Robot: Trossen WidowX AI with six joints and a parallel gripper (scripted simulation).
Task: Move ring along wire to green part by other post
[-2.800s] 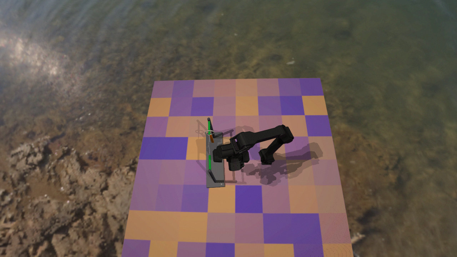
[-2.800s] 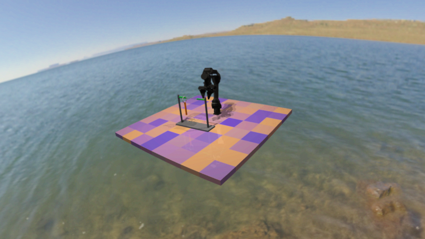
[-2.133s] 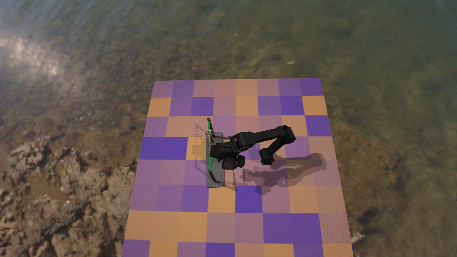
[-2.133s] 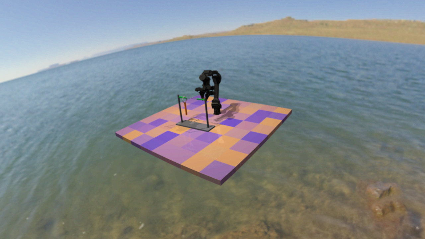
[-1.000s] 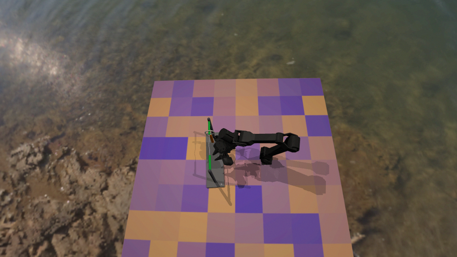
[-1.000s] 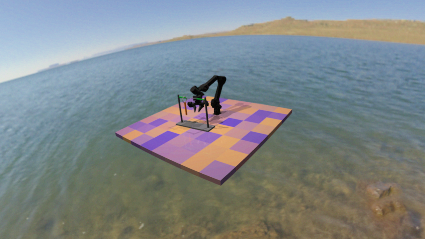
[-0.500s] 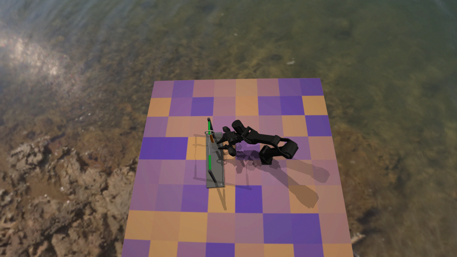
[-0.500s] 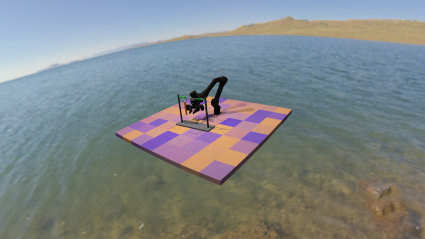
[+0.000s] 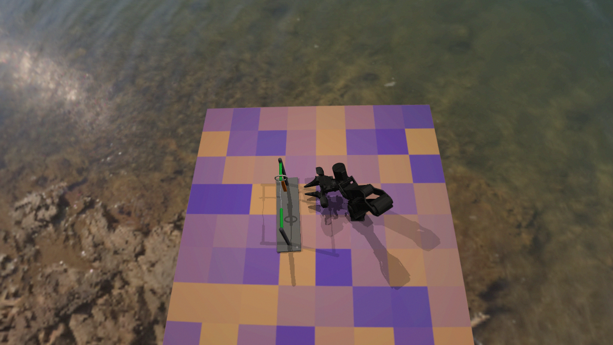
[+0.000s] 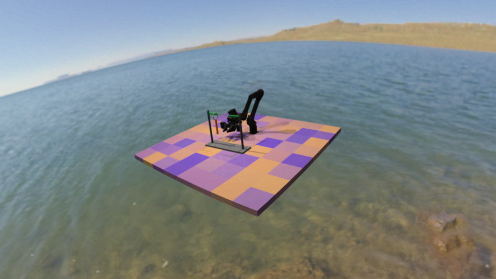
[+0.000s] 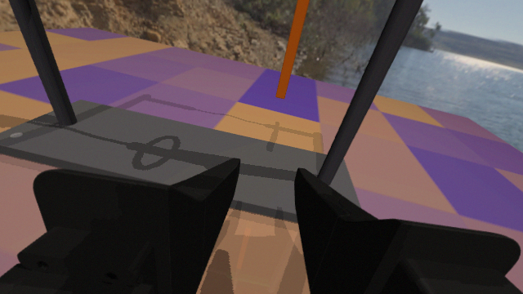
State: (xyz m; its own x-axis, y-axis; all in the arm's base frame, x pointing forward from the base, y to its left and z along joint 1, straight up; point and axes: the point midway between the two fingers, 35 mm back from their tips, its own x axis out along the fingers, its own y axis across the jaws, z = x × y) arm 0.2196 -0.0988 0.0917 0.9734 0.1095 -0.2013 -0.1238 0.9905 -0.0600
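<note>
The ring (image 9: 280,175) (image 10: 215,119) hangs on the green part of the wire (image 9: 280,168) next to the far post (image 9: 279,161) (image 10: 209,126). Its orange handle (image 9: 284,186) (image 10: 217,128) (image 11: 291,53) hangs straight down. The other green part (image 9: 281,216) (image 10: 233,116) lies by the near post (image 9: 284,235) (image 10: 241,133). My gripper (image 9: 305,190) (image 10: 224,130) (image 11: 267,171) is low, beside the grey base plate (image 9: 294,240) (image 11: 102,131), and points at the frame. Its fingers stand partly apart with nothing between them. It is clear of the handle, wire and posts.
In the wrist view the two dark posts (image 11: 42,65) (image 11: 369,90) rise on either side, the right one close to my right finger. The arm's base (image 9: 364,205) (image 10: 252,126) stands right of the frame on the checkered platform (image 9: 334,300).
</note>
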